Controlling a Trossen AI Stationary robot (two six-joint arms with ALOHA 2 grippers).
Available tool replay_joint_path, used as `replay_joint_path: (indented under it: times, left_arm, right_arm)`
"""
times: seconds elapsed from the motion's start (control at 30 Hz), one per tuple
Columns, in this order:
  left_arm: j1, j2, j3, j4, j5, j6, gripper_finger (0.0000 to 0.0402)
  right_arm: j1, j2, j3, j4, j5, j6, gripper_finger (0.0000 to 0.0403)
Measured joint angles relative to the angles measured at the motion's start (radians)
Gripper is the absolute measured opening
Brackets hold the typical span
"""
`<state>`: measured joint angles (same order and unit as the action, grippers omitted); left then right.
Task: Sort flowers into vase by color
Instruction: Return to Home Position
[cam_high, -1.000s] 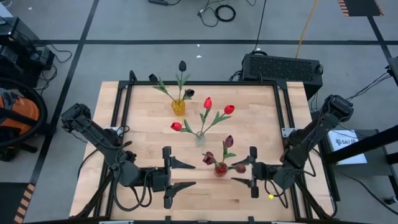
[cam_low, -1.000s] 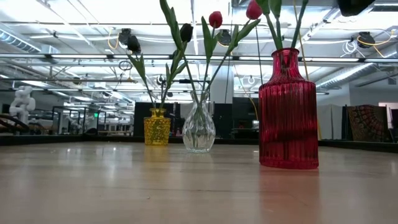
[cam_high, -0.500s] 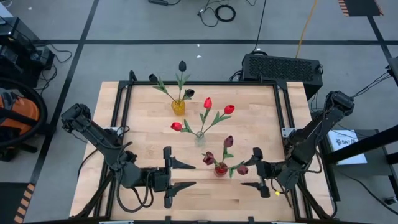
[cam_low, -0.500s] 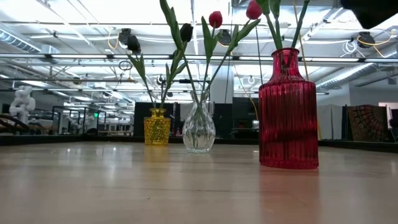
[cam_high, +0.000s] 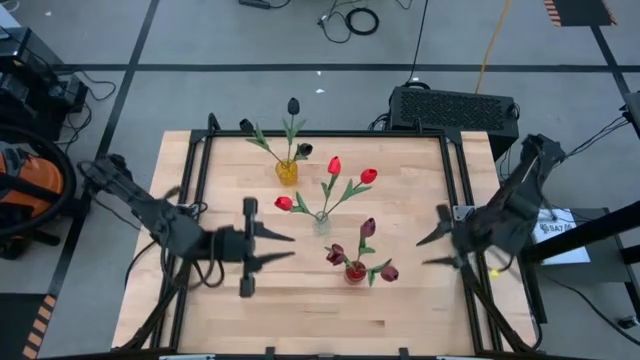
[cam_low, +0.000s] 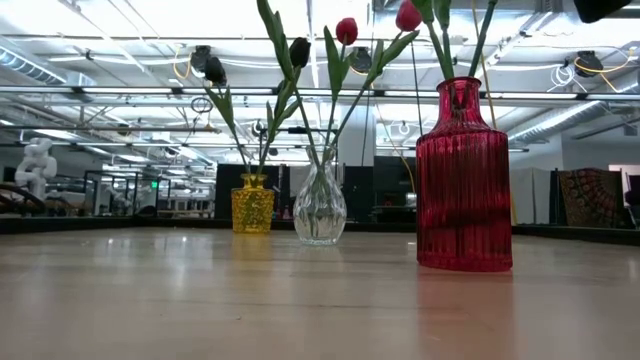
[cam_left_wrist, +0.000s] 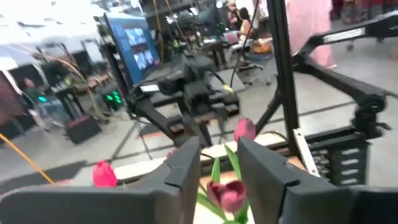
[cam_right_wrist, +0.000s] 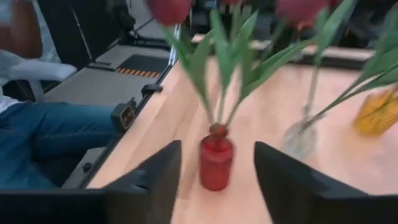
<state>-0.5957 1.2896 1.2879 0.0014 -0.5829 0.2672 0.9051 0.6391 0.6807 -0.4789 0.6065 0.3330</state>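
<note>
My left gripper (cam_high: 286, 247) has its jaws partly open and empty. It hangs over the left half of the table (cam_high: 225, 180) with the tips aimed toward the middle. Looking past its fingers (cam_left_wrist: 181, 175), I get a maroon tulip head (cam_left_wrist: 227, 194) lined up with the gap, farther off and not touching.

My right gripper (cam_high: 424, 253) is the same deal: jaws apart, empty, out by the table's right edge and pointing inward. The red vase (cam_right_wrist: 216, 163) sits farther off, in line with the gap between that gripper's fingers.

As for the flowers, all nine are standing in vases:
- The three dark maroon tulips (cam_high: 367, 228) are in the red vase, nearest the front edge, between my two grippers.
- The three bright red tulips (cam_high: 334, 165) fan out of the clear glass vase (cam_high: 321, 224) near the table's center.
- The three near-black tulips (cam_high: 293, 105) are in the yellow vase (cam_high: 287, 172) toward the back edge.

All three vases are upright and well apart from each other. Off the table's side there's a person's leg in blue jeans (cam_right_wrist: 43, 143).
</note>
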Motion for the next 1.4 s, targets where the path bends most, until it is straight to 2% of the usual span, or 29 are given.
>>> replay_joint_path:
  times: [0.1,0.27,0.33,0.53,0.77,1.0,1.1,1.4]
  left_arm:
    - [0.027,-0.055,-0.039,-0.051,0.057,-0.050,0.0093]
    - [0.030,-0.136,-0.161,-0.069,0.068,-0.053,0.0056]
    - [0.024,-0.180,-0.215,-0.063,0.068,-0.062,0.0042]
    - [0.023,-0.329,-0.403,-0.029,0.078,-0.105,0.0007]
    - [0.026,-0.519,-0.644,0.099,0.111,-0.102,0.0005]
    - [0.056,-0.660,-0.782,0.124,0.213,-0.103,0.0005]
    - [0.072,-0.694,-0.830,0.128,0.218,-0.105,0.0004]
    - [0.118,-0.744,-0.922,0.183,0.242,-0.105,0.0004]
  right_arm:
    - [0.000,-0.118,0.000,-0.033,0.042,-0.098,0.0144]
    - [0.000,-0.284,0.000,-0.041,0.094,-0.256,0.0032]
    - [0.000,-0.331,-0.011,-0.053,0.104,-0.279,0.0010]
    - [0.000,-0.438,-0.104,0.022,0.147,-0.331,0.0004]
    - [0.000,-0.484,-0.175,0.047,0.147,-0.345,0.0001]
    - [0.000,-0.519,-0.216,0.073,0.114,-0.330,0.0001]
    - [0.000,-0.523,-0.245,0.123,0.101,-0.320,0.0001]
    - [-0.047,-0.522,-0.461,0.492,0.100,-0.427,0.0000]
